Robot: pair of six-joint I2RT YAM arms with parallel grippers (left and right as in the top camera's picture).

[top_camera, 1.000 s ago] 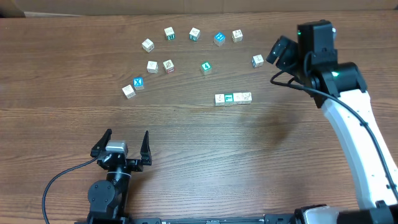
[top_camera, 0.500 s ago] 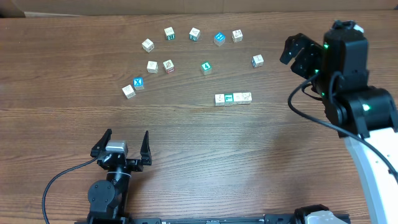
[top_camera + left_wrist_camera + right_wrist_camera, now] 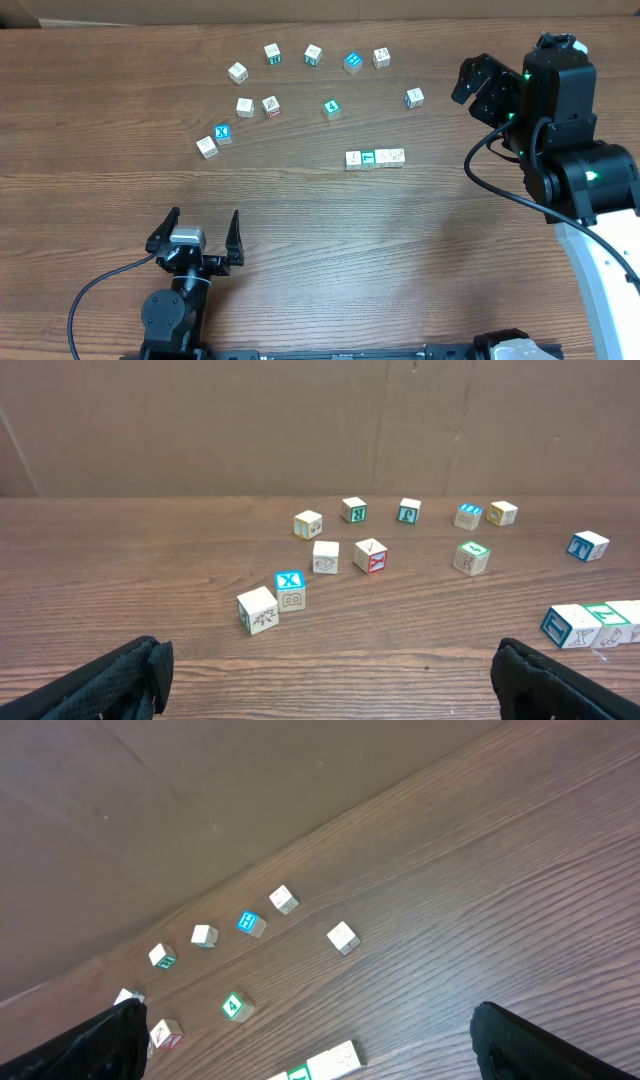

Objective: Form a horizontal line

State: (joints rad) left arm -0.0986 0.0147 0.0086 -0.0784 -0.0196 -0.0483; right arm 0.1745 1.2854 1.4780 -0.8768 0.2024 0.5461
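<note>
I'm hovering the right gripper (image 3: pixel 478 85), jaws spread wide and empty, at overhead upper right, the nearer arm to the horizontal line (image 3: pixel 375 158), which is lying left-to-right just right of centre, down-left of it.

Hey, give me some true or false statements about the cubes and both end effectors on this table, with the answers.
1. The horizontal line is made of four touching cubes. True.
2. The right end effector is gripping a cube. False: it is open, with nothing between its fingers.
3. The left end effector is open and empty. True.
4. The blue X cube is part of the horizontal line. False: it lies loose to the left, beside a whitish cube.
</note>
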